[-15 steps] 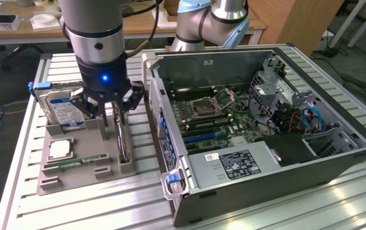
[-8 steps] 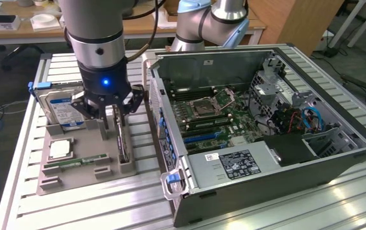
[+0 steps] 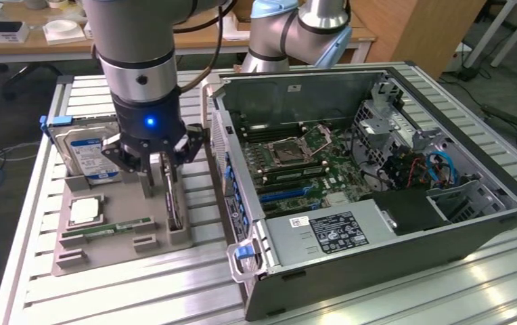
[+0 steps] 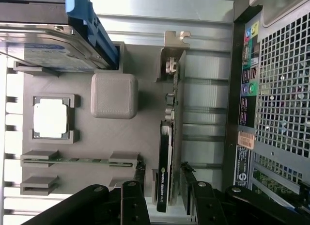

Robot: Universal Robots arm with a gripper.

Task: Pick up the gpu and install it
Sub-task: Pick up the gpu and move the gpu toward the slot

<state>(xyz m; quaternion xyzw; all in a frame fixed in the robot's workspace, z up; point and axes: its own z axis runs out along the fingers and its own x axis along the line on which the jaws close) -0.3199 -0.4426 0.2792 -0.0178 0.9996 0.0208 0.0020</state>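
Spread open, my claw (image 3: 161,181) (image 4: 163,186) hangs over the grey tray (image 3: 118,203) (image 4: 145,130) with one dark finger on either side of the gpu (image 3: 176,213) (image 4: 165,157), clamping nothing; my arm drops almost straight down from above, its silver-and-black wrist vertical and a blue light glowing on the collar.

Going from the exterior view's left: a boxy hard drive (image 3: 85,152) (image 4: 43,53) with a blue-and-white label stands on edge in a blue plastic carrier at the tray's far corner; nearer lies a square, shiny metal processor (image 3: 85,212) (image 4: 50,117) in its own shallow frame; beside that, a slim green memory stick (image 3: 109,231) (image 4: 80,160) sits in low grey cradles; the tray itself is matt, moulded, with a rounded cube-shaped block (image 4: 115,95) rising from its middle.

Next comes the gpu, thin, flat and dark, upright on its long edge in the tray's slot, its bent silver bracket at the end away from my fingers.

On the exterior view's right stands the computer case (image 3: 331,95) (image 4: 286,89), side open, walls of grey sheet metal with a perforated rear panel; inside are a green motherboard (image 3: 304,169) and a boxy grey power supply (image 3: 326,230) bearing a black label; everything rests on a ribbed aluminium table (image 3: 105,291).
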